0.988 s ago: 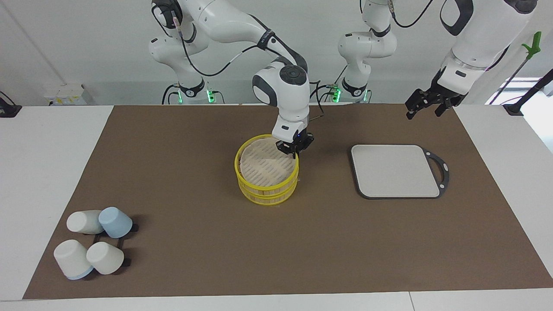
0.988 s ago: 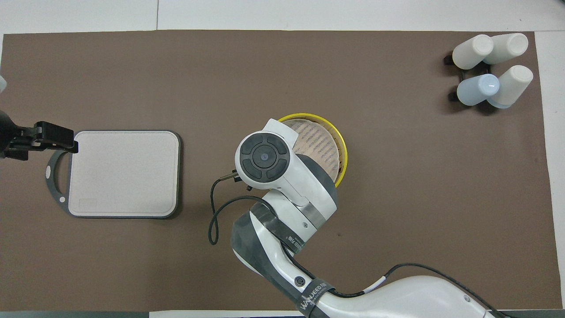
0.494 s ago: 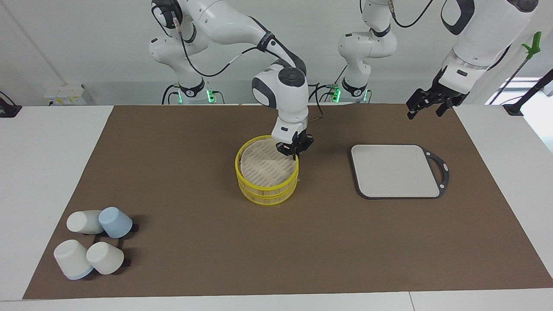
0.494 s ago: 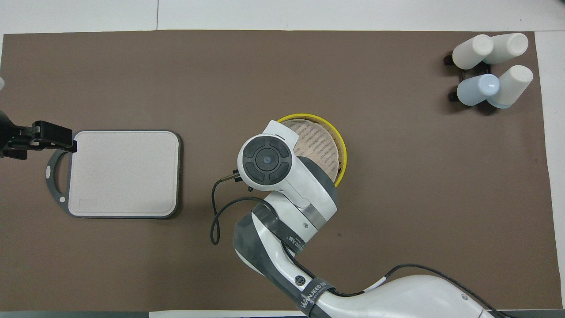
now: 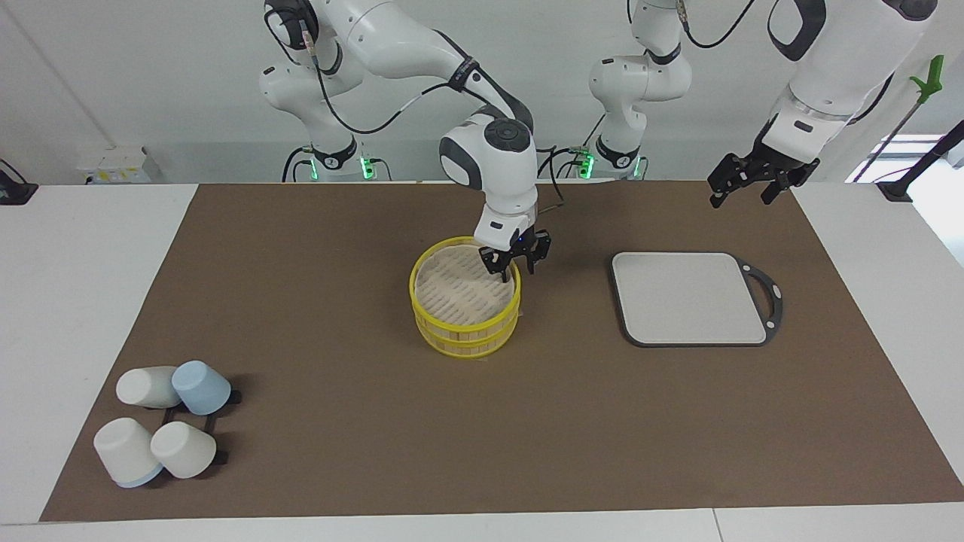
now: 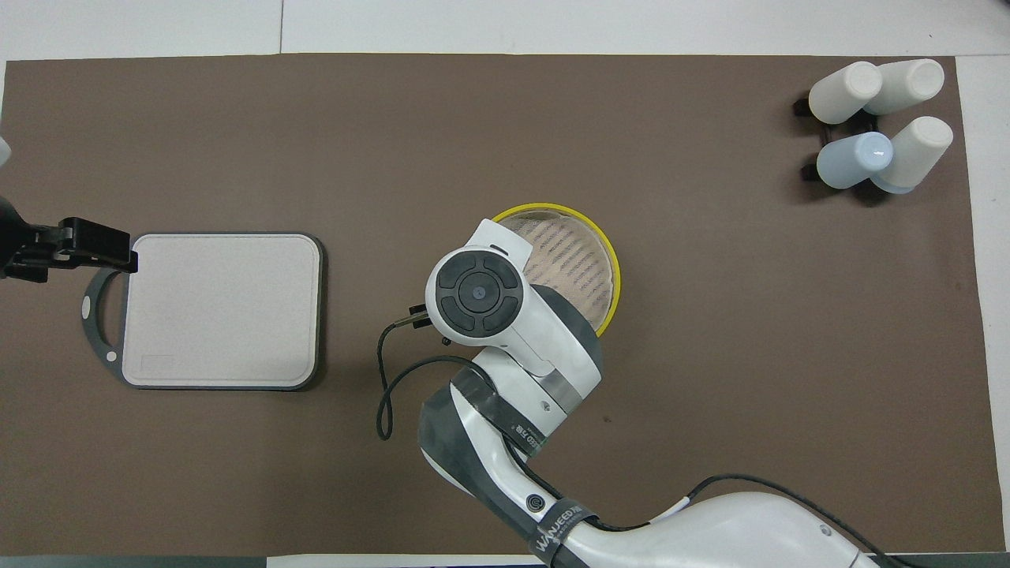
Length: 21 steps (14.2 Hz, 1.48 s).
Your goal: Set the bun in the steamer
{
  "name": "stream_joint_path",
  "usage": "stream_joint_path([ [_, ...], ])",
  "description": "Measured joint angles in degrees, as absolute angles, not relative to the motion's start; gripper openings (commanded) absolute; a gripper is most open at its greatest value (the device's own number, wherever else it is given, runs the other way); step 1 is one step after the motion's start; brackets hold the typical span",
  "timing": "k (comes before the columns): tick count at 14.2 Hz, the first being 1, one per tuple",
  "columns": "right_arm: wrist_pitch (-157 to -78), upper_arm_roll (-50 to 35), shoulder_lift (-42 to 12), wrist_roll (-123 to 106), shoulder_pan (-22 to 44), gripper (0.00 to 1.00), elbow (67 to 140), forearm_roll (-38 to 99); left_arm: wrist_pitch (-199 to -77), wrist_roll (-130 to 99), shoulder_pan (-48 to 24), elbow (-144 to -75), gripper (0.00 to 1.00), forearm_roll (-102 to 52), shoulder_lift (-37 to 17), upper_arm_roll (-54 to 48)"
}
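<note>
Right gripper [image 5: 517, 264] fingers are spreading apart with nothing visible between them, hanging over the steamer's [image 5: 465, 325] rim on the side nearest the robots, tips just above the yellow edge. The bun is not showing in either view; it may be lying just under the fingers inside the basket, hidden by the wrist from overhead, but that cannot be told. Judging the step as release/retreat: doing it well is meaning lifting straight up, keeping the fingers clear of the rim so the basket is not getting nudged. Steamer is sitting directly below the fingers, mid desk [image 5: 301, 301]. Left gripper [image 5: 742, 179] is waiting, fingers parted and empty, over the mat edge near the grey board [image 5: 689, 297]. Cups [image 5: 162, 421] are lying well apart from the fingers.
</note>
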<state>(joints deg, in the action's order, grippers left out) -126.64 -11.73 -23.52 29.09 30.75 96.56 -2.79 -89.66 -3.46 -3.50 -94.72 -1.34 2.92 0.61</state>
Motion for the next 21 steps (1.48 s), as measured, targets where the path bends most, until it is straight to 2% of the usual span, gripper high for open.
stream_joint_path([
  [3, -125.5, -11.5, -23.4, 29.1, 30.6, 1.0, 95.1, -3.7, -90.1, -3.2, -3.5, -94.7, 1.0, -1.3, 2.9, 0.6],
  [6, -118.8, -11.1, -21.4, 29.2, 26.4, 1.0, 91.5, -5.8, -90.2, -2.8, -3.5, -94.7, 1.0, -1.3, 2.9, 0.6],
  [10, -100.7, -11.0, -11.5, 27.2, 15.6, 1.0, 89.9, -5.8, -90.2, -2.7, -3.5, -94.7, 1.0, -1.3, 2.9, 0.6],
  [14, -89.8, -11.1, -2.2, 19.3, 8.8, 1.0, 90.0, -4.2, -90.3, -2.7, -3.5, -94.7, 1.0, -1.3, 2.9, 0.7],
  [17, -86.0, -9.5, 1.1, 9.1, 2.8, 1.0, 90.2, -0.8, -90.4, -2.7, -3.5, -94.7, 1.0, -1.3, 2.9, 0.7],
  [21, -85.8, -3.0, 1.7, 1.4, 2.8, 1.0, 90.5, -0.3, -90.4, -2.7, -3.4, -94.7, 1.0, -1.3, 2.9, 0.7],
])
